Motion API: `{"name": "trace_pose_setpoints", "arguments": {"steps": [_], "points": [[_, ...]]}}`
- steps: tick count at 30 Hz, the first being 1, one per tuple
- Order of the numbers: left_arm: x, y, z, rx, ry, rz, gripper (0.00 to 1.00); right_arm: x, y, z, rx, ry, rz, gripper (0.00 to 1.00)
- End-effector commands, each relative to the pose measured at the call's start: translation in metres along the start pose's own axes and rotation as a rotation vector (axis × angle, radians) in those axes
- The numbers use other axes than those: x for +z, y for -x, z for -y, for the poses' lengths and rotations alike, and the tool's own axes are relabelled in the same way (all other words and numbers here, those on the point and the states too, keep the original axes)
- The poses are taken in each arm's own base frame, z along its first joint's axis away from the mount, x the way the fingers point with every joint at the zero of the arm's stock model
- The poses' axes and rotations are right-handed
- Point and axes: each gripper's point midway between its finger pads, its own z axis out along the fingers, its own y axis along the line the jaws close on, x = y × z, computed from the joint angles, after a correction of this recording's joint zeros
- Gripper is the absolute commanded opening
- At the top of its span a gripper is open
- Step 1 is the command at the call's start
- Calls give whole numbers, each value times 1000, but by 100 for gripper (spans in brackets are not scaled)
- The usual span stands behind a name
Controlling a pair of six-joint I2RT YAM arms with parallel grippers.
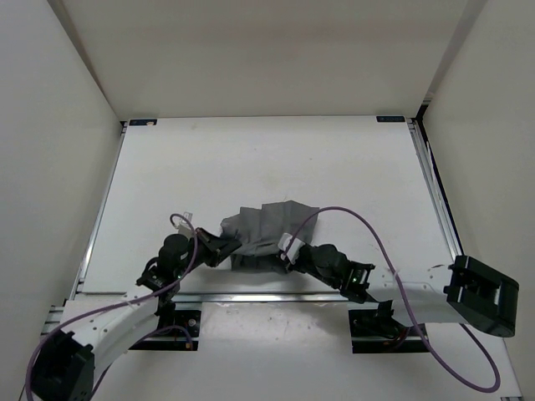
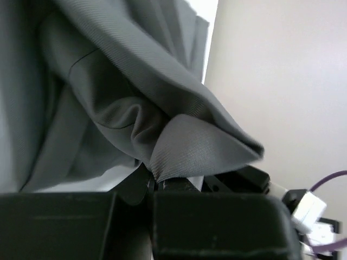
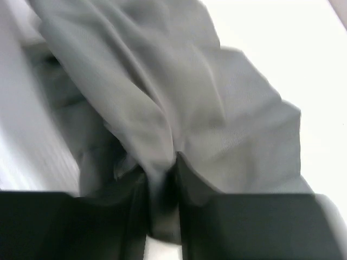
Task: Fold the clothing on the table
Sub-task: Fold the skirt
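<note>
The clothing (image 1: 269,225) is a grey, limp, bunched heap near the front middle of the white table (image 1: 209,167). My left gripper (image 1: 227,248) is at its front left edge and is shut on a pinched fold of the clothing (image 2: 195,146); the left gripper (image 2: 154,187) holds it at the very tips. At the front right edge of the heap is my right gripper (image 1: 287,251). In the right wrist view a fold of the clothing (image 3: 179,108) runs down between the fingers of the right gripper (image 3: 162,181), which stand close together around it.
Silver rails (image 1: 435,188) run along the table's sides, with pale walls beyond them. A purple cable (image 1: 368,230) loops over the table from the right arm. The other arm's black end and white connector (image 2: 306,208) show at the lower right of the left wrist view.
</note>
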Motion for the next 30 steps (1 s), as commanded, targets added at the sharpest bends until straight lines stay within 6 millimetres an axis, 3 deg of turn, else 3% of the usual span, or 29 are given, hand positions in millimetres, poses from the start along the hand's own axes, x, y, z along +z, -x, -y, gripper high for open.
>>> {"name": "trace_pose_setpoints", "arguments": {"steps": [1,2,6,7,8,9,10,11,13,14,15,17,18,19,22,26,30], "points": [[-10,-9,-23,-130,18,2,0,-19,-49,2,-49,-25,-147,30],[-14,-12,-38,-152,29,3,1,-23,-57,-4,-61,2,-169,34],[-25,-18,-62,-262,27,16,8,-35,-55,-6,-59,43,-132,70],[-26,-11,-60,-287,13,41,24,-39,-44,-3,-48,49,-83,75],[-28,-7,-54,-289,-26,51,97,-41,-42,-2,-29,71,-67,78],[-31,-11,-50,-295,-36,5,98,-48,-32,7,-9,69,-18,78],[-36,-2,-35,-241,-61,24,99,-54,-6,14,15,101,96,75],[-38,-7,-33,-191,-55,-23,99,-63,22,8,10,181,194,72],[-44,9,-6,-130,-88,18,98,-74,42,10,17,239,239,58],[-44,11,-6,-130,-88,28,98,-76,50,12,36,252,229,50],[-45,14,-1,-133,-114,39,99,-77,52,15,50,246,219,35],[-47,12,4,-180,-149,34,98,-72,54,19,94,256,171,27],[-44,11,-6,-192,-132,44,99,-71,59,23,112,258,187,27],[-45,8,-1,-190,-152,36,99,-67,55,28,133,257,167,28],[-45,5,3,-173,-153,36,99,-60,69,29,172,308,174,38],[-40,11,3,-144,-142,45,99,-46,77,21,206,422,90,63],[-41,28,6,-89,-113,90,98,-30,95,47,380,428,43,72]]}}
